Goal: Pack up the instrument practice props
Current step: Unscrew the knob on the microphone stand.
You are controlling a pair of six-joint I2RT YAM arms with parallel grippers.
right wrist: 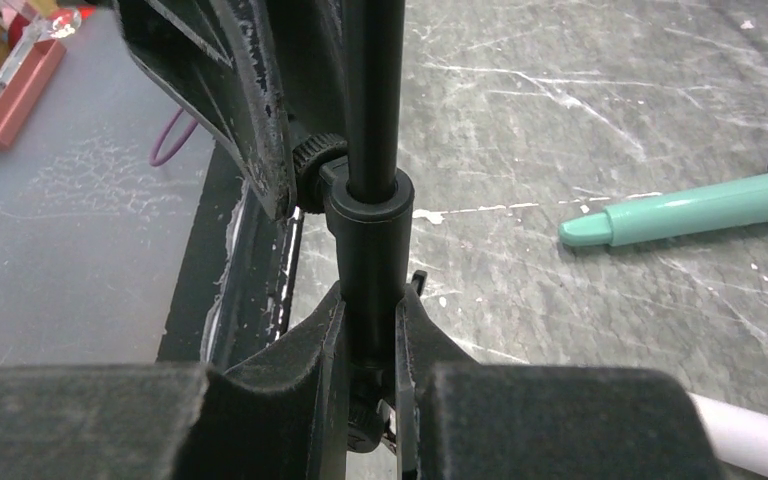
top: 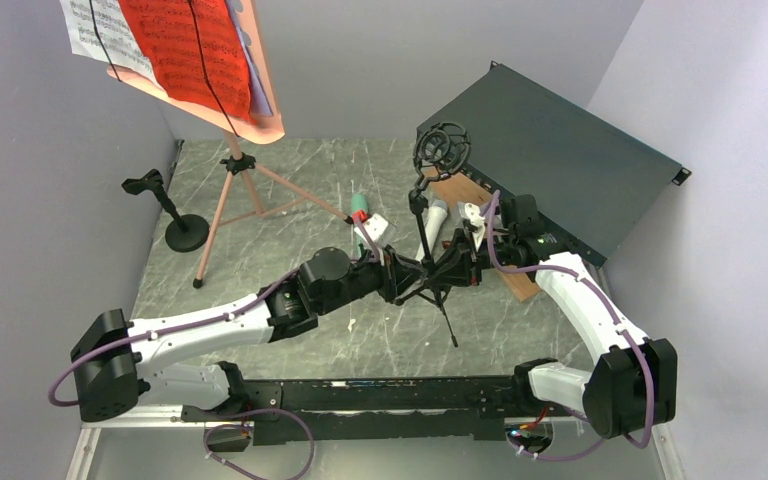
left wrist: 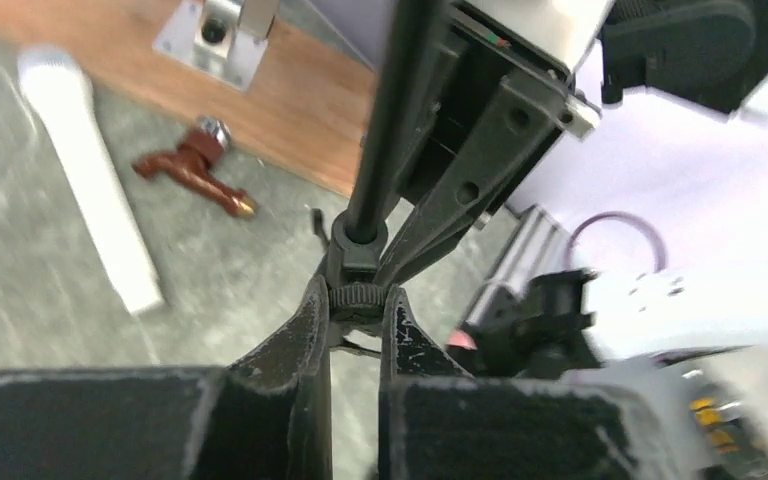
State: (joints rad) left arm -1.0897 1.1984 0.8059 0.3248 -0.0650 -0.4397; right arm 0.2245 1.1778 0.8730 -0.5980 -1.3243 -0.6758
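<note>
Two hands are meeting on one thing: the black metal microphone mount with a spider-ring cradle and thin tripod legs (top: 432,150). It is rising near the middle of the grey marbled counter (top: 380,340), just in front of the flat brown wooden board (top: 458,188). Whether its legs are bearing on the counter cannot be told.

The left hand (left wrist: 357,298) is pinching the small knurled knob (left wrist: 358,300) at the mount's collar. The right hand (right wrist: 370,300) is pressing its padded fingers (right wrist: 305,350) around the smooth collar tube beside that knob.

The mount is probably behaving as a stiff, fairly light but top-heavy piece. The cradle is carrying weight high up, the painted tube is likely offering a slippery surface, and the spindly legs are apt to snag. The collar, where pole and legs are joining, is the soundest place to hold. The knob may turn under a pinch.

A mint-green plastic microphone (right wrist: 690,210) and a white cylindrical microphone (left wrist: 85,180) are lying on the counter nearby.
</note>
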